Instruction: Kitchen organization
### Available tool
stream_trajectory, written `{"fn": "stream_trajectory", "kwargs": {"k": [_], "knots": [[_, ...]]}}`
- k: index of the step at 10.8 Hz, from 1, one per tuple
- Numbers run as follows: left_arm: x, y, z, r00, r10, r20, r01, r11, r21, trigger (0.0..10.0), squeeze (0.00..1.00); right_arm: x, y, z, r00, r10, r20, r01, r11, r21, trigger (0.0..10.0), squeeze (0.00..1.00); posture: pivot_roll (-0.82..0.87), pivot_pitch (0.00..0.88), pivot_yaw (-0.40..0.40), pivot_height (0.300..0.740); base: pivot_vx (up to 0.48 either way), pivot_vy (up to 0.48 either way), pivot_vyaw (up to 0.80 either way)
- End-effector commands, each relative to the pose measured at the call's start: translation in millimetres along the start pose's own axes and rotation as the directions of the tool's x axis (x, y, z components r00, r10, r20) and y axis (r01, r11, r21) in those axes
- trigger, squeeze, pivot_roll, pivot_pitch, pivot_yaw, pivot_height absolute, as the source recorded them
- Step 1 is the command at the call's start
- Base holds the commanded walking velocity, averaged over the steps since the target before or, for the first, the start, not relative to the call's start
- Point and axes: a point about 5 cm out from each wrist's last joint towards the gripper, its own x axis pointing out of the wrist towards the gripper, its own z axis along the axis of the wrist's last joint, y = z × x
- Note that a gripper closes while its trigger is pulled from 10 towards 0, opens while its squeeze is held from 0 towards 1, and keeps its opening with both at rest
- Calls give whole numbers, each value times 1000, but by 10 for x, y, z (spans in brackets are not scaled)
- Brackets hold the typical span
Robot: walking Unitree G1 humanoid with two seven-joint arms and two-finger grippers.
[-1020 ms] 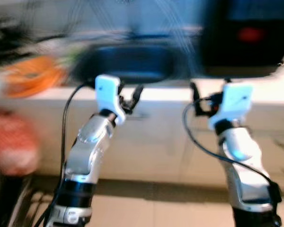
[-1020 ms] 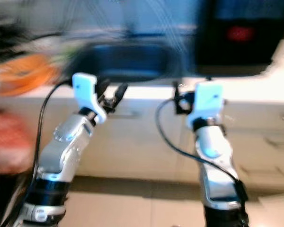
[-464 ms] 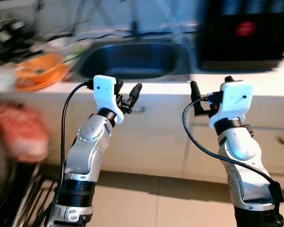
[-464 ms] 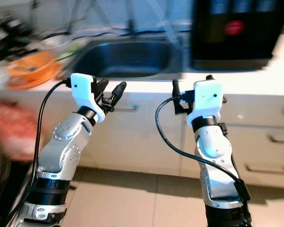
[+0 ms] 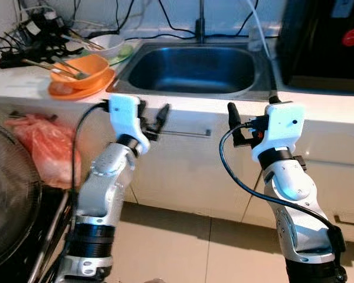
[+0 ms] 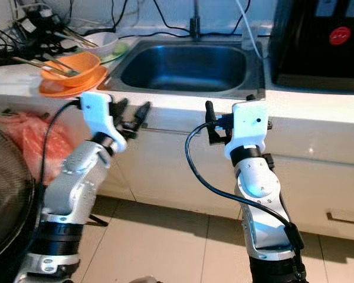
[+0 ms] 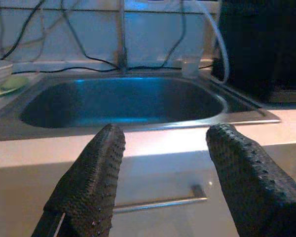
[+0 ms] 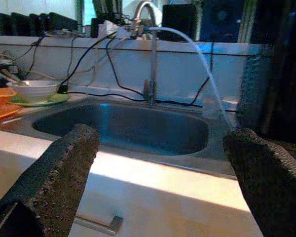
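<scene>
Both grippers, left (image 5: 156, 121) and right (image 5: 248, 124), hover spread before the sink (image 5: 192, 68).

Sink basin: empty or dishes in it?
Empty. The sink shows bare steel across its floor in the head views and both wrist views; the orange bowl and white bowl sit on the counter beside it.
</scene>
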Motion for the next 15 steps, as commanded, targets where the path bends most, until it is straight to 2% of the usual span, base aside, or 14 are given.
{"fn": "stream_trajectory", "kwargs": {"k": [1,4,6,11,15], "knots": [[2,17,6,1000,5,-10,-5,1000,3,10000,0,2,-1,6,1000,-5,4,5,1000,7,10000,0,-28,0,107,740,0,0,-438],[24,89,41,999,37,-15,-37,999,0,10000,0,11,5,7,1000,-8,4,8,1000,8,10000,0,-26,0,111,740,0,0,-731],[26,105,60,999,45,-10,-45,999,9,10000,0,4,2,7,1000,-12,9,12,1000,7,10000,0,-26,0,111,740,0,0,0],[58,227,405,982,131,137,-137,990,36,10000,0,6,43,82,999,23,45,-23,1000,10,10000,0,-27,0,115,740,0,0,0],[11,327,255,976,202,81,-205,978,37,10000,0,-8,59,57,998,41,40,-41,999,3,10000,0,-26,0,114,740,308,0,0]]}}
